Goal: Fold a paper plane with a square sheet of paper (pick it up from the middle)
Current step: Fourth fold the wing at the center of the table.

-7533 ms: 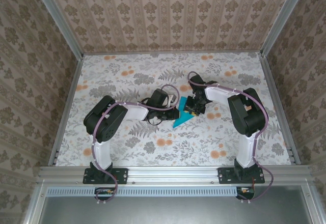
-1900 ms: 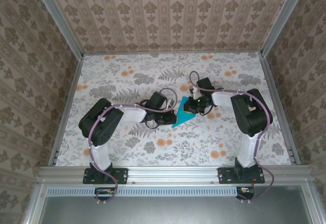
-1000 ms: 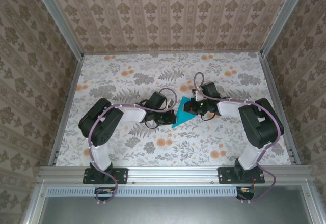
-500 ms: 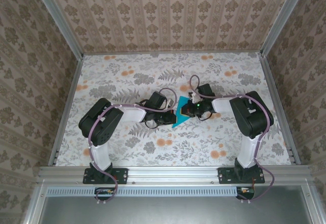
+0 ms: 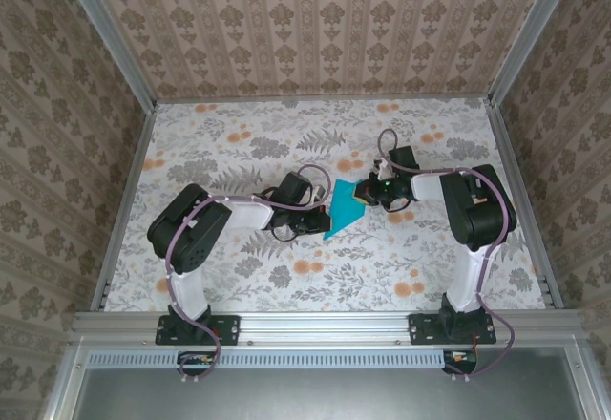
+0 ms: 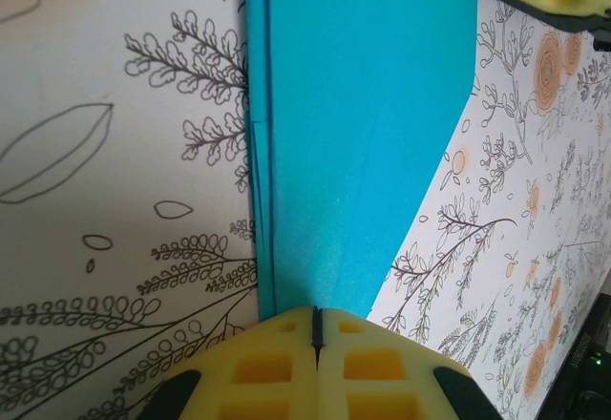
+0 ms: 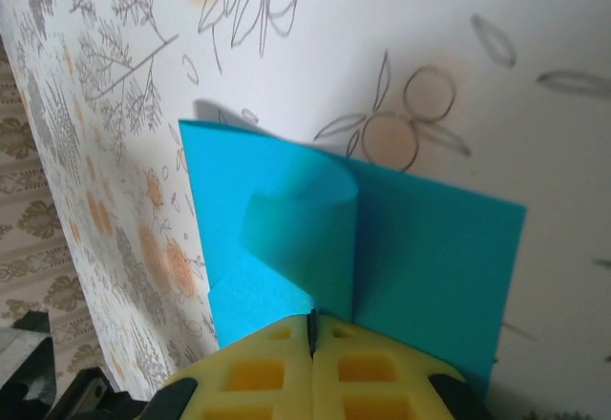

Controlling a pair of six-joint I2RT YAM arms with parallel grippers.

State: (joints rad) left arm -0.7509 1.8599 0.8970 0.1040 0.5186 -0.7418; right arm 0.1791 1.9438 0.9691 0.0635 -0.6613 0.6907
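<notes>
Paper plane (image 5: 344, 208): teal, part-folded, lying flat on the floral worktop (image 5: 220, 153), mid-table between the two arms.
Left gripper (image 6: 315, 329): clenched, tips set on the paper's narrow end.
Right gripper (image 7: 311, 323): clamped on a curled-up flap of the paper.

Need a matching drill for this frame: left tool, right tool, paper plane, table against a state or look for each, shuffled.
1. left tool
2. right tool
3. paper plane
4. table

A. grey and orange floral print
B. shut on a curled-up flap
C. teal, lying between the two tools
D. shut at the paper's narrow end

Pairs: 1-D, 2-B, 3-C, 4-A
</notes>
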